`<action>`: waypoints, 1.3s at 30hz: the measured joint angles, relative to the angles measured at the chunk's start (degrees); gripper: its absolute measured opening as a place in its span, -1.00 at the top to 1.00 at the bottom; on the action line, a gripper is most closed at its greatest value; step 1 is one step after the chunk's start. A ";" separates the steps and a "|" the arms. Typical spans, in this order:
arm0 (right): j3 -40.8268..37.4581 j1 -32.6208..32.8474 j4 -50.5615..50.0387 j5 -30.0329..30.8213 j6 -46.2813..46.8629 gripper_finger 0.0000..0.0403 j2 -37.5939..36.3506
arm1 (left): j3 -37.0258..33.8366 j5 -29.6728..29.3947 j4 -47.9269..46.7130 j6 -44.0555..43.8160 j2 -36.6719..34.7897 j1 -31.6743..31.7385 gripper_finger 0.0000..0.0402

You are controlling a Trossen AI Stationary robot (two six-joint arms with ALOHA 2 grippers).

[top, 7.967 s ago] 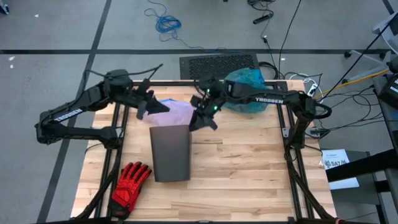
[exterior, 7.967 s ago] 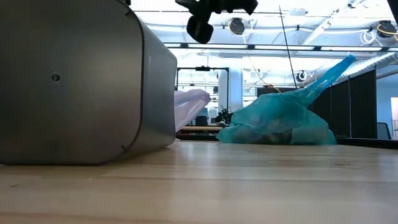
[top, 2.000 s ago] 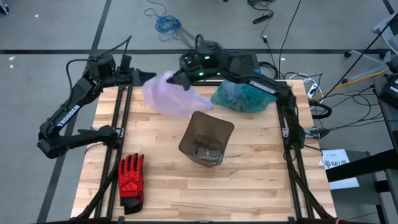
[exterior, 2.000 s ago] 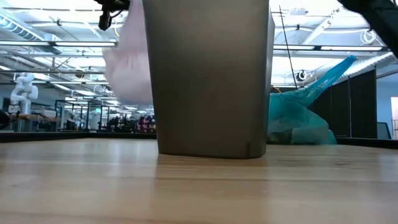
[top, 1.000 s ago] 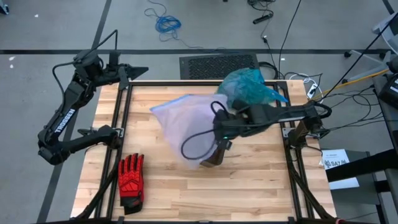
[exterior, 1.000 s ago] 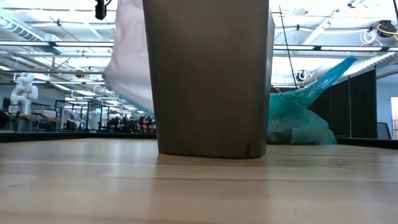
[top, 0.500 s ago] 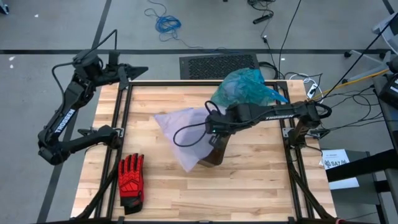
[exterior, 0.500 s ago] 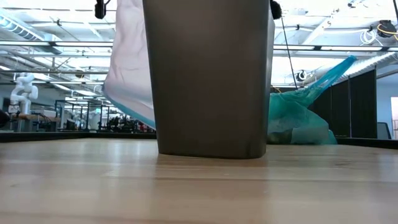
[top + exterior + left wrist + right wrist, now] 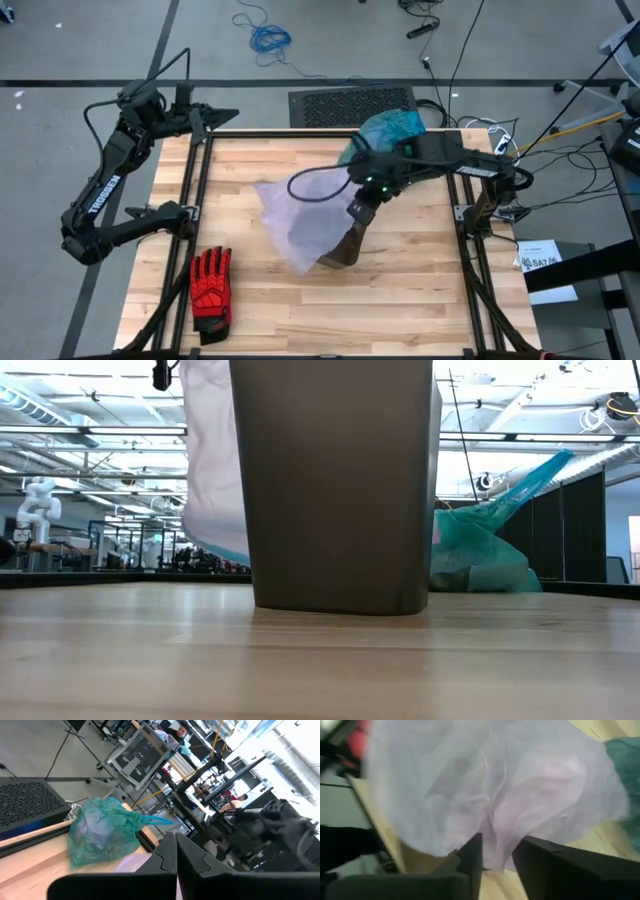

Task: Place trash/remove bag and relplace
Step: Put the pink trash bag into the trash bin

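Observation:
The grey bin (image 9: 346, 247) (image 9: 335, 485) stands upright mid-table. A pale lilac bag (image 9: 300, 222) (image 9: 210, 460) with a blue rim lies draped over its top and hangs down its left side. The knotted teal-green bag (image 9: 388, 132) (image 9: 480, 550) (image 9: 100, 832) rests on the table at the far edge. No loose trash shows. My right gripper (image 9: 359, 207) (image 9: 499, 845) hovers over the bin's far right side, partly open above the lilac bag. My left gripper (image 9: 228, 115) (image 9: 176, 837) waits shut at the far left corner. My right gripper holds its two fingers apart above the lilac bag (image 9: 496, 851), close to the blue rim loop (image 9: 318, 186). It comes from above, slanting in from the table's right. The bag billows slack beyond the fingers and covers the bin's mouth.
A red-and-black glove (image 9: 212, 290) lies near the table's near left corner. A dark perforated box sits beyond the far edge, beside the teal-green bag. Bare wood stretches along the near edge and the right side (image 9: 420, 270).
My right gripper has moved right and a little up, and is now partly open above the lilac bag. The bag has drawn in and settled over the bin.

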 joint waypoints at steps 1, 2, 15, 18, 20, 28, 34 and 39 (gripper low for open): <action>1.31 0.02 -0.01 -0.91 0.53 0.47 0.00 | 0.00 0.21 -0.08 0.00 0.00 0.02 1.00; 2.63 0.00 0.17 -2.21 1.31 0.40 0.00 | 0.00 0.57 -0.08 0.01 0.00 0.00 1.00; 4.97 -1.94 15.95 -4.26 -11.48 0.93 12.22 | 0.00 1.09 -0.10 3.15 0.07 0.01 1.00; 4.97 -1.79 5.91 -7.12 -9.31 0.97 14.08 | 0.00 1.09 -0.10 3.08 0.07 0.02 1.00; 5.03 -0.27 0.72 -8.73 -7.42 0.99 13.75 | 0.00 1.09 -0.10 3.08 0.07 0.00 1.00; 5.34 3.96 -0.10 -9.91 6.52 1.00 4.83 | 0.00 1.09 -0.13 3.08 0.07 0.02 1.00; 2.25 0.27 -0.14 -3.81 4.97 1.00 5.18 | 0.00 1.09 -0.10 3.06 0.25 0.01 1.00; -8.14 -3.25 0.16 -8.03 -1.34 1.00 6.25 | 0.00 1.09 -0.10 2.94 0.31 0.00 1.00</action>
